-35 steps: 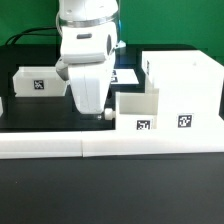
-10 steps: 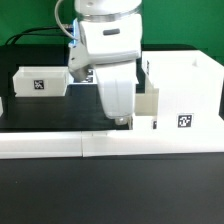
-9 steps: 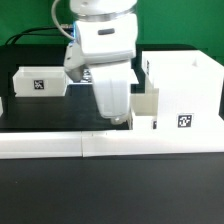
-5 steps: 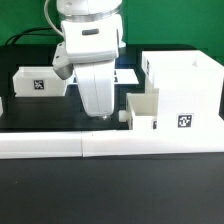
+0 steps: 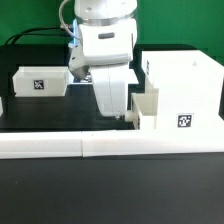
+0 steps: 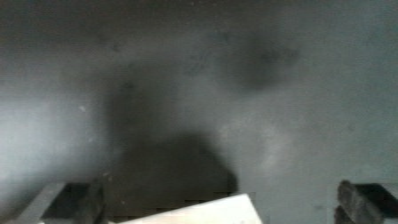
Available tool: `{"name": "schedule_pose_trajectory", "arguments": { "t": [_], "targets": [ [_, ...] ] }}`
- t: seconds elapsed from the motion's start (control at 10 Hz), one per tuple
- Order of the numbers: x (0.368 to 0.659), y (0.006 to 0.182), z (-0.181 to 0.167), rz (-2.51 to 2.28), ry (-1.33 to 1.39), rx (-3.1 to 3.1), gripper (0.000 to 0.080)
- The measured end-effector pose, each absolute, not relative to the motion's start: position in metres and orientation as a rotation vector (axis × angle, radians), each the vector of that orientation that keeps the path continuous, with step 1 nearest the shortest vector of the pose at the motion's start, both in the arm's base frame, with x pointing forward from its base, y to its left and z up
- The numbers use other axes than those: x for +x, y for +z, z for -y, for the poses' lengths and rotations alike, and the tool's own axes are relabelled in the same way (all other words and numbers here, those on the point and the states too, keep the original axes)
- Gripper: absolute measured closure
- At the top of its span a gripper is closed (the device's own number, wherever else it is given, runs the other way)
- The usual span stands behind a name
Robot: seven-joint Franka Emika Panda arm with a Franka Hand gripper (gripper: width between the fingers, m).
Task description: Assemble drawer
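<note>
The drawer's large white housing stands at the exterior view's right. One small white tray sits partly inside its open side. My gripper hangs right against that tray's outer front, just left of its knob. In the wrist view my gripper is open, with its dark fingers far apart. A white corner of a part shows between them, blurred. The second tray, with a square tag, lies apart at the exterior view's left.
A long white L-shaped bar runs along the front of the black table. The marker board lies behind the arm. Black cables trail at the back left.
Half a second ago my gripper was further to the exterior view's left, off the tray. It has moved right, back against the tray front. The tray sits deeper in the housing than 3.5 s ago.
</note>
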State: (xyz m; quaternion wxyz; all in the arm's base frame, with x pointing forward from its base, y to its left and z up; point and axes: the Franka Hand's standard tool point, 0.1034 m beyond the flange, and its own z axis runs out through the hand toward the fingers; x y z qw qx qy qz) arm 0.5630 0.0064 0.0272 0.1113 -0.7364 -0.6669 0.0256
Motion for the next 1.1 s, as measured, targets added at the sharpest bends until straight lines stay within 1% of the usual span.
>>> {"name": "schedule_pose_trajectory", "arguments": {
  "t": [0.2, 0.4, 0.5, 0.7, 0.9, 1.1],
  "targets": [
    [0.565, 0.030, -0.011, 1.950, 0.083, -2.157, 0.0150],
    [0.564, 0.030, -0.025, 1.947, 0.081, -2.150, 0.0150],
    [0.564, 0.030, -0.027, 1.923, 0.086, -2.174, 0.0150],
    [0.564, 0.029, -0.026, 1.914, 0.089, -2.180, 0.0150],
    [0.561, 0.028, -0.013, 1.933, 0.069, -2.188, 0.0150],
    [0.548, 0.031, -0.006, 1.937, 0.010, -2.256, 0.0150]
  ]
}}
